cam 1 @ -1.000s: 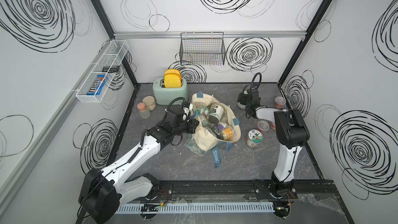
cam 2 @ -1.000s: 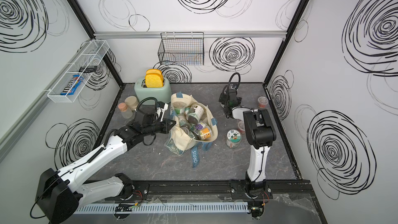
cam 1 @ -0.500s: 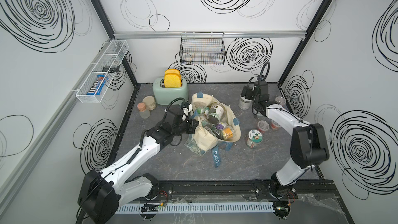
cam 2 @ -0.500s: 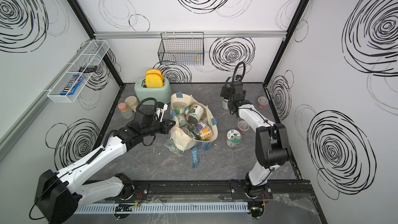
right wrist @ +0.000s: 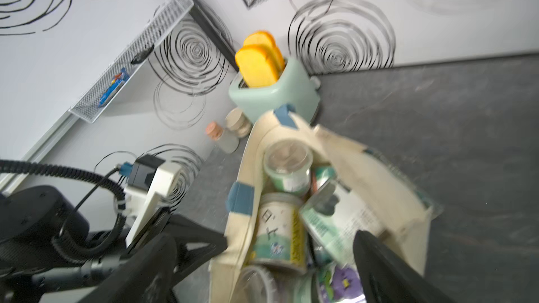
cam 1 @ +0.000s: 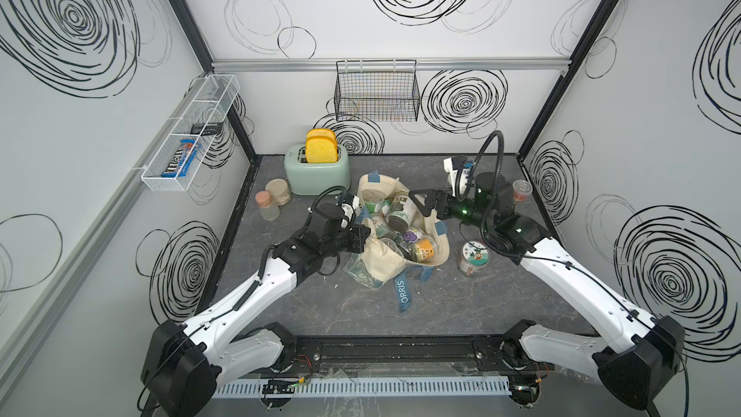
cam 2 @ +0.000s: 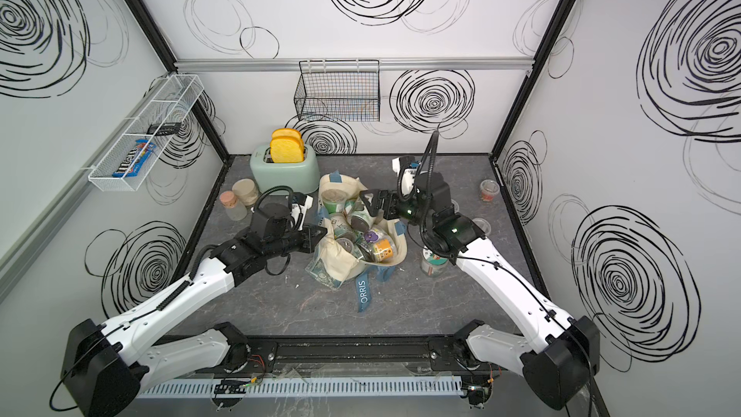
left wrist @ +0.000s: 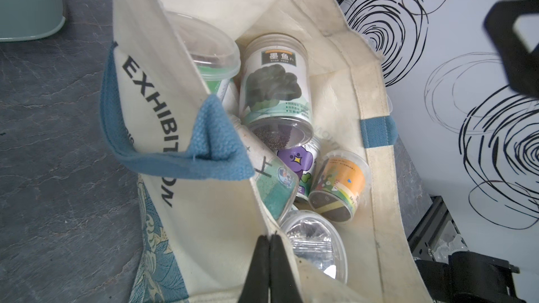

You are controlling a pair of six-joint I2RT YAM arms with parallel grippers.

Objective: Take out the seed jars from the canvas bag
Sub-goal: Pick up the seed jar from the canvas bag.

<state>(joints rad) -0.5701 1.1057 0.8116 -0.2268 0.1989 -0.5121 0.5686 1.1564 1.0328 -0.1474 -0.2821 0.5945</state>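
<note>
The cream canvas bag lies mid-table with its mouth held wide. My left gripper is shut on the bag's near rim. Several seed jars lie inside: a dark-leaf label jar, a purple one and an orange one. My right gripper hangs open just above the bag's mouth, holding nothing. Outside the bag, a sticker-lid seed jar stands to the right of it. A red-filled seed jar stands by the right wall.
A mint toaster with toast stands behind the bag. Two frosted jars stand to its left. A black wire basket hangs on the back wall, and a white wire shelf on the left wall.
My right arm has swung from the back right corner toward the bag, and its open gripper now hangs over the bag's mouth. My left arm keeps its hold on the rim.
</note>
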